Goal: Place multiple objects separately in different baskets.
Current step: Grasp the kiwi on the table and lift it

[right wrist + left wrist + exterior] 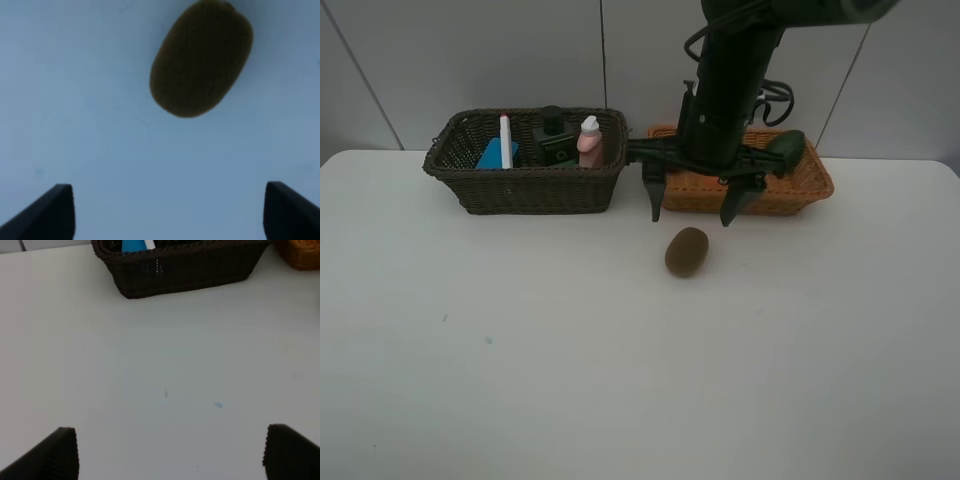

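A brown kiwi lies on the white table in front of the light orange basket. My right gripper is open and empty. It hangs above the table near the kiwi, which also shows in the right wrist view beyond the gripper. The dark brown basket holds a blue eraser, a white marker, a dark green bottle and a pink bottle. A dark green avocado half shows in the orange basket; my arm hides the rest of its contents. My left gripper is open and empty over bare table.
The two baskets stand side by side at the table's back edge, against a tiled wall. In the left wrist view the dark basket is far ahead, with a corner of the orange basket beside it.
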### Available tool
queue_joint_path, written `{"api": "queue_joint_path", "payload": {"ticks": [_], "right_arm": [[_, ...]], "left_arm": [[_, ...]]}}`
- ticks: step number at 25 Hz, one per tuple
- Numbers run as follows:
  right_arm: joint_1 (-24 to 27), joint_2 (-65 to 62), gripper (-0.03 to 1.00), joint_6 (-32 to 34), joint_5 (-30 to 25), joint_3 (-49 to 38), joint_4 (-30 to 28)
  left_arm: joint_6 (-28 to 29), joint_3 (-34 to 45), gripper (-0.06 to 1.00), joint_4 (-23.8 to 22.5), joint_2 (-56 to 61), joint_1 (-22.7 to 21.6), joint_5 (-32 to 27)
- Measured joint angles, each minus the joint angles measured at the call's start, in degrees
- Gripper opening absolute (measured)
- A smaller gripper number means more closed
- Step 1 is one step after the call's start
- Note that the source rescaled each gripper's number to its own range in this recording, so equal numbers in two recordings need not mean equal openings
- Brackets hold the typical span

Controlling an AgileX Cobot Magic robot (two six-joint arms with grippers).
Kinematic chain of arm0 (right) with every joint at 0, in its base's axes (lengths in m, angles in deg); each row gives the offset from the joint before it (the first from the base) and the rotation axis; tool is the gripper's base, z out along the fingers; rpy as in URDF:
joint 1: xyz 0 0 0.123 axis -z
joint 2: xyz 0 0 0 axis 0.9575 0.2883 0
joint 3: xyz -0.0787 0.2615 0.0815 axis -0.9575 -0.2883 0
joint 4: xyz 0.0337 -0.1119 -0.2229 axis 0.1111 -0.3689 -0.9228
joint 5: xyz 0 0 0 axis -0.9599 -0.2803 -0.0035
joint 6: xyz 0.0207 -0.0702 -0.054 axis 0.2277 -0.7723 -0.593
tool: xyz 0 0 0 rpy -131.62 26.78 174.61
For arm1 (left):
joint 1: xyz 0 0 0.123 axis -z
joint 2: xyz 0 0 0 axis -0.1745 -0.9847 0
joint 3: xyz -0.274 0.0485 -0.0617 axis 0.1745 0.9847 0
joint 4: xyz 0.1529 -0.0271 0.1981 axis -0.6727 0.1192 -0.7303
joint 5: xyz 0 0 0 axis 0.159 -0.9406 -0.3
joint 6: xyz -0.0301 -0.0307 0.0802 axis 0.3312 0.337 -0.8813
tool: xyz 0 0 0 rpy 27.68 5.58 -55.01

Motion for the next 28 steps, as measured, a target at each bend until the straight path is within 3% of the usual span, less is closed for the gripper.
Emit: {"api": "queue_joint_path", "payload": {"ticks": [7,16,28], "right_arm": [[0.0,2.3,0.91,0.9,0.3,-2.5,-0.5],[0.0,3.9,0.91,1.0,12.1,-8.0,2.5],[0.3,6.5,0.91,0.9,16.4,-8.0,0.0]], "left_arm": [[0.0,0.0,0.91,0.0,0.0,0.0,0.0],[0.0,0.0,0.91,0.0,0.0,0.0,0.0],[0.0,0.0,0.91,0.0,0.0,0.0,0.0]]}}
